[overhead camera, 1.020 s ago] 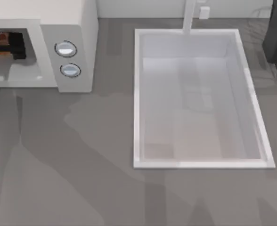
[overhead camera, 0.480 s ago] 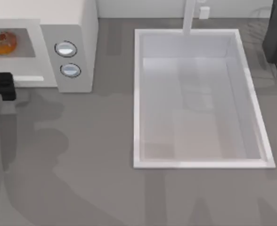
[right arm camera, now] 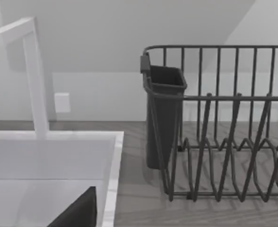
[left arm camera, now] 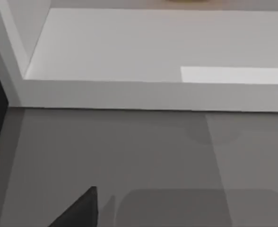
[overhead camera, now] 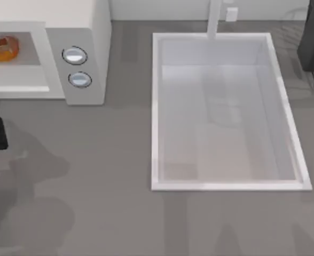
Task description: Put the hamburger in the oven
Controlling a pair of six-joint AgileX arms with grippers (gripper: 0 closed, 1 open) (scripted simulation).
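We saw the oven (overhead camera: 87,32) as smooth, matt white, like painted metal or plastic, its two knobs (overhead camera: 75,55) a glossy silver-grey. Inside the oven, the hamburger (overhead camera: 3,48) looked shiny orange with a pale top. Right of the oven, the sink (overhead camera: 156,106) had a smooth, faintly glossy white finish. The table (overhead camera: 114,176) was matt grey. The dish rack (right arm camera: 224,127) showed dark, matt wire.
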